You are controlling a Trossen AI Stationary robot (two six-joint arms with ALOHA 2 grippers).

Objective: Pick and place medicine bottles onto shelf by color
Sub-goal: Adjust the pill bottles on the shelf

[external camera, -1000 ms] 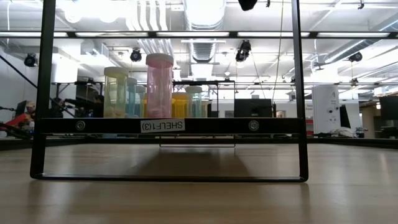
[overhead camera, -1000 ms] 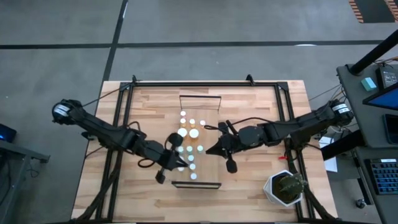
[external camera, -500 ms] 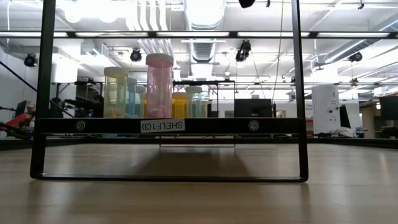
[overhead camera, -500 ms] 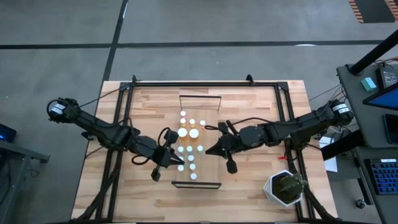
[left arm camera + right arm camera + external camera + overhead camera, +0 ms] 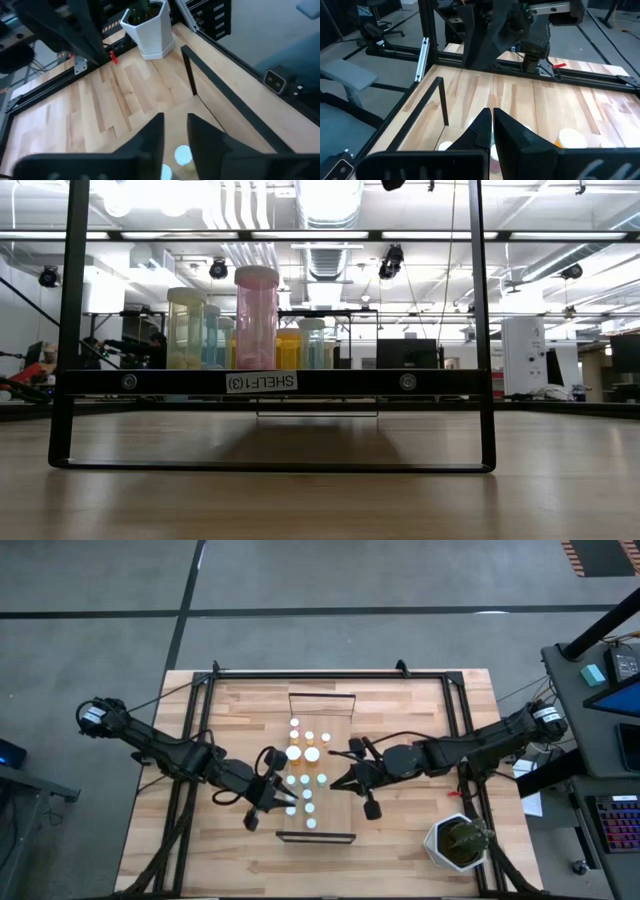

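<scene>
From my overhead feed the shelf [image 5: 340, 710] lay lengthwise down the middle of the counter [image 5: 400, 710], running from twelve to six o'clock, with the medicine bottles [image 5: 305, 775] standing on it in a loose cluster of white caps. My left gripper [image 5: 281, 802] reached in from the nine o'clock side and sat over the shelf's left edge toward its six o'clock end, just beside the caps there; through its wrist camera I saw its jaws slightly spread, a narrow gap between them, with a white cap [image 5: 183, 155] showing below that gap and nothing pinched. My right gripper [image 5: 340, 781] came in from three o'clock and sat at the shelf's right edge, near the middle of the cluster; its jaws were pressed together on nothing, and an orange-bodied bottle [image 5: 568, 138] stood just beside them. In the level view the shelf's dark metal rail [image 5: 280, 382] carried a label, and a tall pink bottle [image 5: 257, 317] rose above the yellow, blue and orange ones behind it. A potted plant [image 5: 460, 842] stood at the counter's five o'clock corner.
</scene>
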